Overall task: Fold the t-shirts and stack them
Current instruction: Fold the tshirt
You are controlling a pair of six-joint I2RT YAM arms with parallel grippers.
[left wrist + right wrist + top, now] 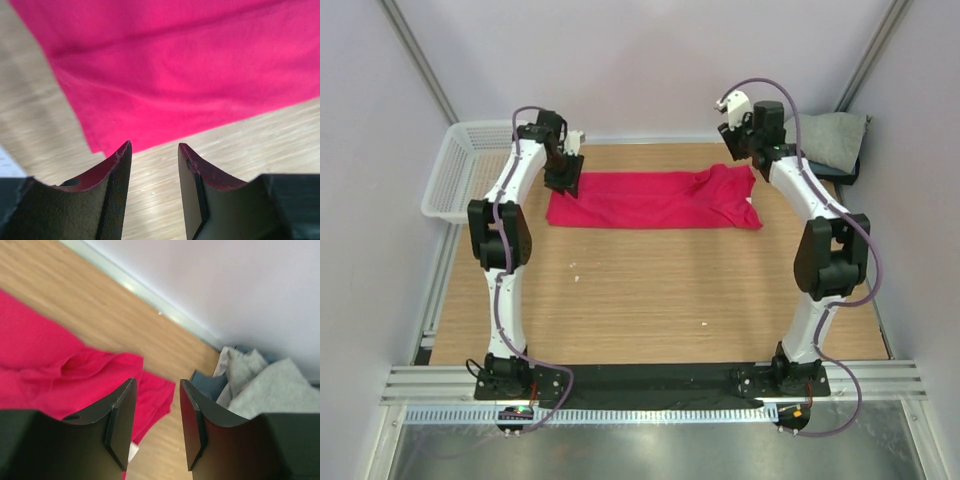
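Note:
The crimson-pink t-shirt (655, 199) lies folded into a long strip across the far half of the table, its right end bunched. It fills the top of the left wrist view (190, 65) and the left of the right wrist view (55, 370). My left gripper (565, 178) hovers open and empty over the shirt's left end (154, 150). My right gripper (732, 135) is open and empty, raised above the shirt's right end (157, 390). A folded stack with a light grey shirt (835, 140) on a dark blue-grey one (210, 385) lies at the far right.
A white mesh basket (455, 170) stands on the table's far left corner. The wooden table (650, 290) is bordered by light walls on three sides. Both arm bases sit on a black strip at the near edge.

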